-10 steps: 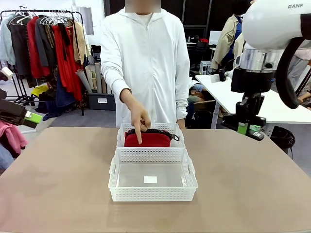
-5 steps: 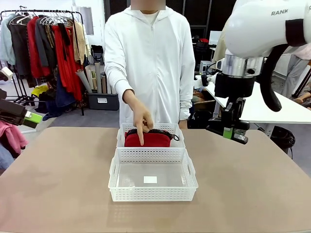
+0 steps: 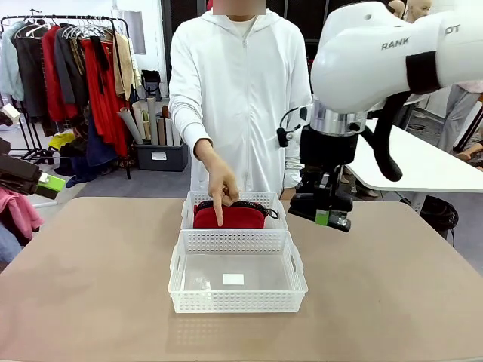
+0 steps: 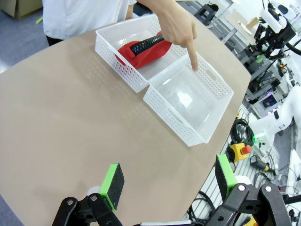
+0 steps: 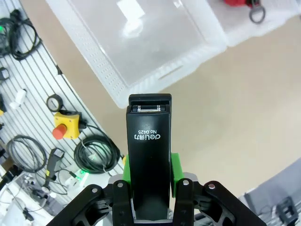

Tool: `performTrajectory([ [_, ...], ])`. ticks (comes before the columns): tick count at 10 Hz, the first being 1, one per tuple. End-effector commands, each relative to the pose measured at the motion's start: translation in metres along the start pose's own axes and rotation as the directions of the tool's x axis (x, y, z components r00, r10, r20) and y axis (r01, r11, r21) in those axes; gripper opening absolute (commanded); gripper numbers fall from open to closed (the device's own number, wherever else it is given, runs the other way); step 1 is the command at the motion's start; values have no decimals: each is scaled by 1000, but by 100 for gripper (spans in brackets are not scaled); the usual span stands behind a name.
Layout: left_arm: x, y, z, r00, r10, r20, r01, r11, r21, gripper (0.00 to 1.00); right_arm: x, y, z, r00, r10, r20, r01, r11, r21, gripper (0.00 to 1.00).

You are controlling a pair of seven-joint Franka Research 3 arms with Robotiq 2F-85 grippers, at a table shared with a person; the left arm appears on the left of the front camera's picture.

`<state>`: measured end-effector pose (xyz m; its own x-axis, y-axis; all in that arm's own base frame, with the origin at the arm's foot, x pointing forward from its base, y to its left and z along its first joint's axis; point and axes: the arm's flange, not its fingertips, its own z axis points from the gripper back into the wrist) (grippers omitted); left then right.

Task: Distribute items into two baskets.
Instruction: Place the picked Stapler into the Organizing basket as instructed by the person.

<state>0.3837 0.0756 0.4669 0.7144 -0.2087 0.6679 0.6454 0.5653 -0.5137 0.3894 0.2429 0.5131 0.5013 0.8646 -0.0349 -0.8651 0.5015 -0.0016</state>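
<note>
One hand tight around stapler

A tan surface spreads beyond the fingers; behind it a clothes rack with hanging garments, a white side table, perhaps an emergency-stop button.

two white baskets — one red pouch, one black stapler

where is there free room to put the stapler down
The near basket is bare inside. Tabletop left and right of both baskets is bare too. The far basket is crowded: red pouch and the person's pointing hand.
</note>
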Motion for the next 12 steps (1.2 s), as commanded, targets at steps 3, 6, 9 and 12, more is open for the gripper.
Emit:
performTrajectory([
  [3,0,-1,0,1000,2,9,-2,1000,-10,100,31,12,-22,980,194,39,-192,980,-59,0],
  [6,0,-1,0,1000,2,9,-2,1000,-10,100,70,19,-42,946,324,-7,-324,944,-62,0],
  [9,0,-1,0,1000,2,9,-2,1000,-10,100,100,24,-59,912,405,-59,-408,911,-52,0],
  [12,0,-1,0,1000,2,9,-2,1000,-10,100,116,36,-72,905,425,-34,-426,902,-70,0],
])
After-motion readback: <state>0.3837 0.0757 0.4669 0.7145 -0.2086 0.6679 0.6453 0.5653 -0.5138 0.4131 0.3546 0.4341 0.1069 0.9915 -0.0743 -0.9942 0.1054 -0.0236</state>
